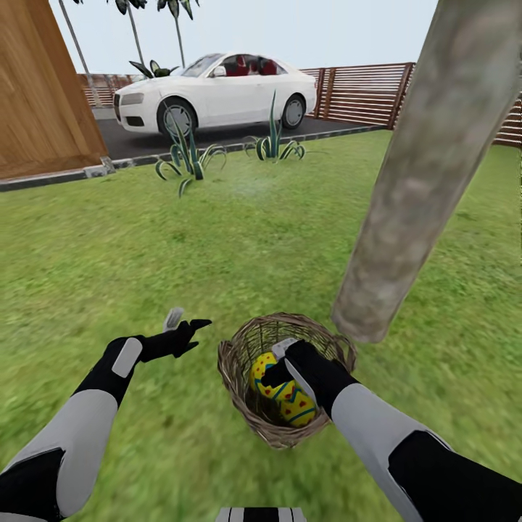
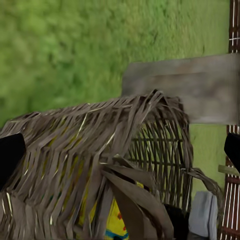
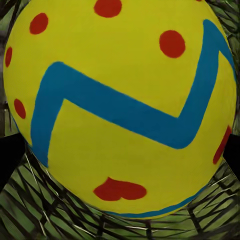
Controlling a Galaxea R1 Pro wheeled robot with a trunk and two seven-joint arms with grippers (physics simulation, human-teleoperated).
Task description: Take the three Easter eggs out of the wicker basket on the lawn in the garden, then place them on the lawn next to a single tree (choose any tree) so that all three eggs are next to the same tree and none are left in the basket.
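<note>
Green lawn stretches to a far driveway with a white car; the wicker basket sits near, just left of the tree trunk. The right gripper reaches into the basket among the Easter eggs, one egg right before its fingers, grip unclear. The left gripper hovers left of the basket, fingers apart.

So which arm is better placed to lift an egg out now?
Right: its tool is inside the wicker basket, right at an egg. The left tool hovers over the lawn beside it.
</note>
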